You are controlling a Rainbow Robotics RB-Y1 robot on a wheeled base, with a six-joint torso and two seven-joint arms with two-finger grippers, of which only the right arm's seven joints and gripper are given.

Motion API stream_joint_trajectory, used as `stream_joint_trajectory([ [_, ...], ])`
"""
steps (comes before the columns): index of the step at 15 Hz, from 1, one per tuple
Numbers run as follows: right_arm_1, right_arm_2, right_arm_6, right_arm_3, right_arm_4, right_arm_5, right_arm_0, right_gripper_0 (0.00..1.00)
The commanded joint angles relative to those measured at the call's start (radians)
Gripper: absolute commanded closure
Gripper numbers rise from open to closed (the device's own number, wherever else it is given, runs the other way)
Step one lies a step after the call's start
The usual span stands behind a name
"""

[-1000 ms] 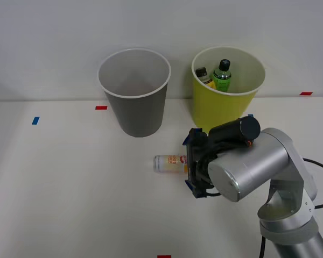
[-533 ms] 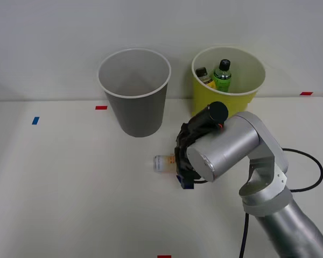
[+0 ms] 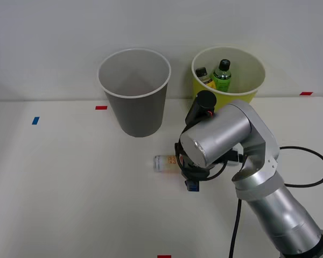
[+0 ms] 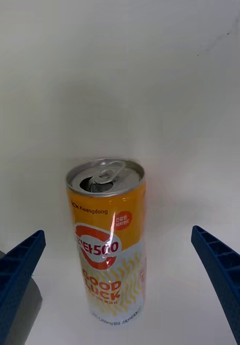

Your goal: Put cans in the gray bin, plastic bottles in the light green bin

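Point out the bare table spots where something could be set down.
Free: the wide stretch of table left of the can, from the gray bin toward the near edge. Crowded: around the can, where the right gripper hangs with fingers open.

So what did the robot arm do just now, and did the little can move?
The silver right arm swung in toward the table's middle until its blue-fingered tool sat over the small orange-and-white drink can, open with the can between its fingers and nothing gripped. The can stayed lying in place. The round dark gray bin, yellow-green bin and the two bottles inside it stayed put.
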Motion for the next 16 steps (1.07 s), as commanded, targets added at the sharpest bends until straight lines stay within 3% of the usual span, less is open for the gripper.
stream_joint_trajectory([
  [1,0.025,-0.008,-0.018,0.100,-0.010,-0.018,-0.037,0.06],
  [5,0.068,-0.020,-0.012,0.217,0.006,-0.093,-0.068,0.06],
  [10,0.112,-0.054,-0.012,0.221,0.039,-0.107,-0.068,0.06],
  [16,0.100,-0.042,-0.007,0.221,0.036,-0.105,-0.069,0.06],
])
